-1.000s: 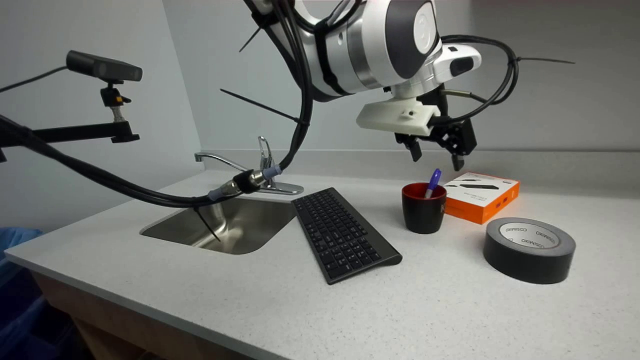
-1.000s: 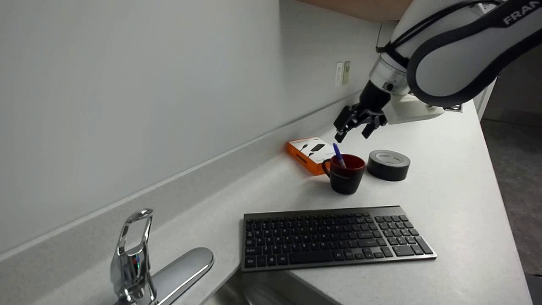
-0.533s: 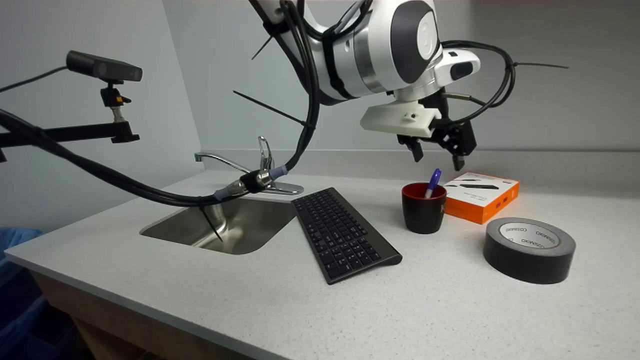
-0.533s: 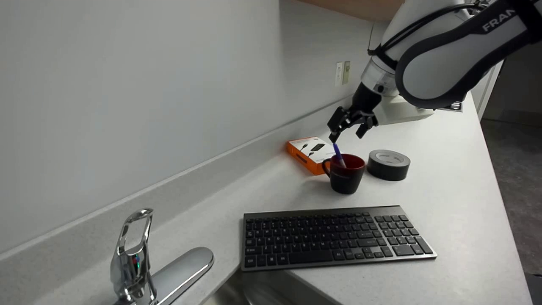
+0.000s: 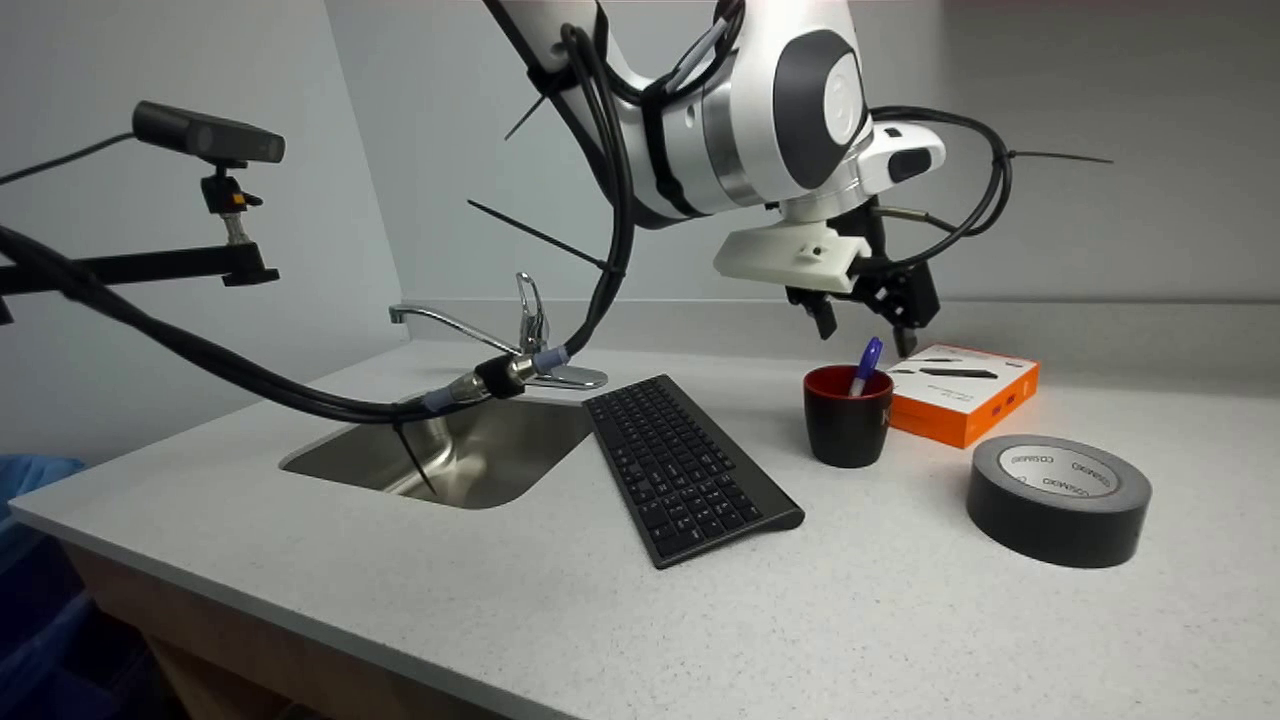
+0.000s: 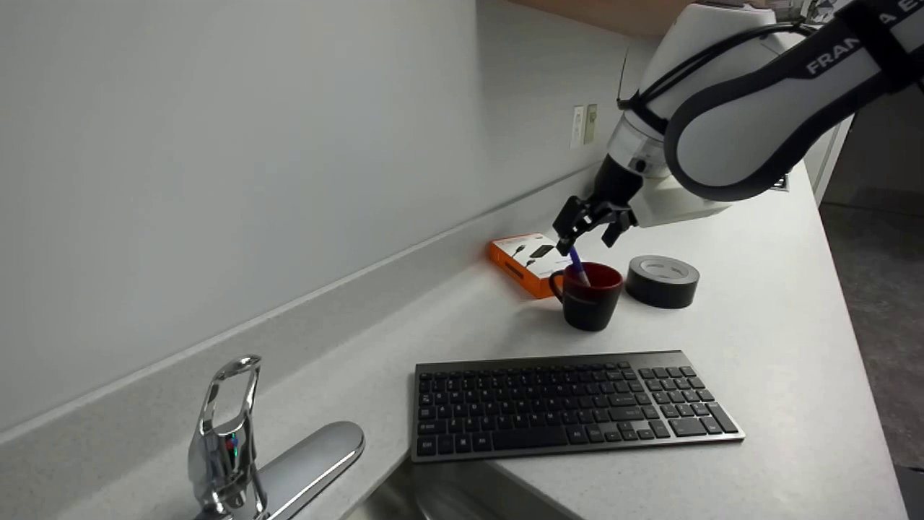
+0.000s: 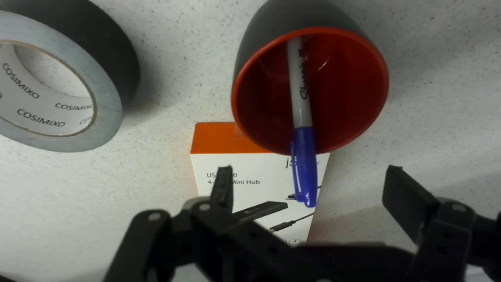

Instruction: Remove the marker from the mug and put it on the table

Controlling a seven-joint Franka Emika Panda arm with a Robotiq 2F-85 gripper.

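The marker (image 7: pixel 304 168) stands tilted in the mug (image 7: pixel 344 98), its blue-purple cap sticking out past the rim and its white barrel inside. The mug is dark outside and red inside and stands upright on the table (image 5: pixel 640 630). Both exterior views show the marker (image 5: pixel 867 362) (image 6: pixel 578 267) and the mug (image 5: pixel 847 430) (image 6: pixel 590 307). My gripper (image 7: pixel 309 169) is open and empty. In the wrist view the cap lies between its two fingers, apart from both. In both exterior views the gripper (image 5: pixel 864 337) (image 6: pixel 586 244) is just above the mug, close to the cap's top.
An orange-and-white box (image 5: pixel 965 390) lies right behind the mug. A black tape roll (image 5: pixel 1060 510) lies beside it. A black keyboard (image 6: pixel 570 404) lies near the mug, beside the steel sink (image 5: pixel 480 450) and faucet (image 6: pixel 227 440). The wall (image 6: pixel 289 180) rises behind the table.
My gripper has moved down toward the marker's cap. It stays open. The marker and mug have not moved.
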